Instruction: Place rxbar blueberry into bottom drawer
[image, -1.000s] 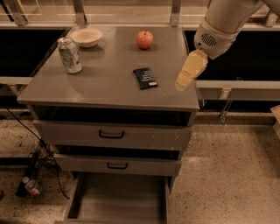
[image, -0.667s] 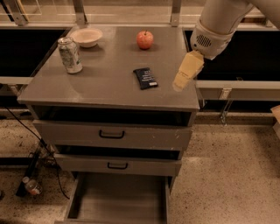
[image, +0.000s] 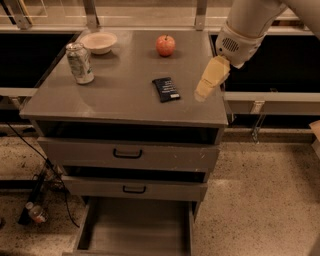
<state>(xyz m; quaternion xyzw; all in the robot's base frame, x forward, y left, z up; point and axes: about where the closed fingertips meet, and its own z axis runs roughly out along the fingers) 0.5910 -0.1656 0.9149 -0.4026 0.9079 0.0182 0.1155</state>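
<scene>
Bar (image: 166, 89) flat, light, slick wrapper: pinch across narrow width. Pincer (image: 204, 90) just right of it; spread cannot tell.

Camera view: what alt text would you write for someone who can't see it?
A robot arm's gripper is poised over the right edge of a grey cabinet top, just right of the dark rxbar blueberry lying flat there. A red apple, a soda can and a white bowl sit further back. The bottom drawer is pulled open below.
</scene>
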